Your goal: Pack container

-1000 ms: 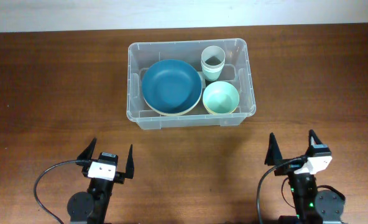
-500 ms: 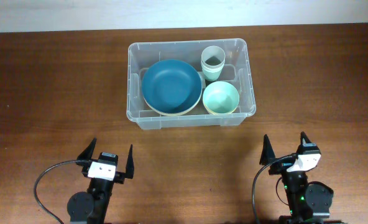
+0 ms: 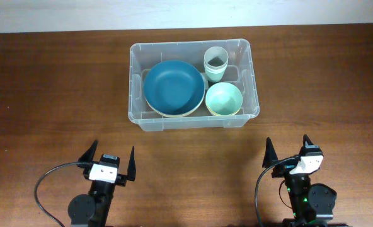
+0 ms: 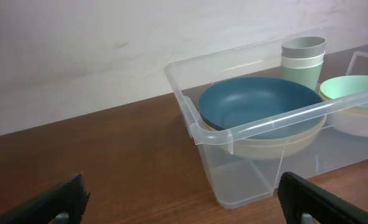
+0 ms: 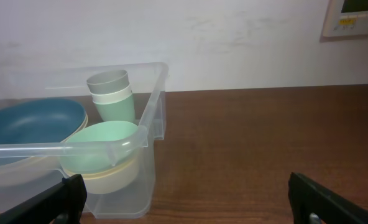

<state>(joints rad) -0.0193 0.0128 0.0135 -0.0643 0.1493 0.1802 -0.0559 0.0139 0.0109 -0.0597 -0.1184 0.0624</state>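
Observation:
The clear plastic container (image 3: 138,117) stands at the table's far middle. Inside it a dark blue plate (image 3: 172,86) lies on a cream one on the left, a mint bowl (image 3: 223,98) sits at the right front, and stacked pale green cups (image 3: 215,62) stand behind it. My left gripper (image 3: 109,157) is open near the front edge, well short of the container's left front corner (image 4: 214,134). My right gripper (image 3: 288,149) is open too, in front of the container's right front corner (image 5: 148,138). Nothing is between either pair of fingers.
Brown wooden table (image 3: 54,94) all round the container. A pale wall (image 5: 234,37) runs behind the table, with a white wall panel (image 5: 353,16) at the upper right in the right wrist view. Black cables loop beside each arm base.
The right arm shifted slightly left and down between the earliest frame and half a second ago; since then it holds still. The left arm and the container's contents have not moved.

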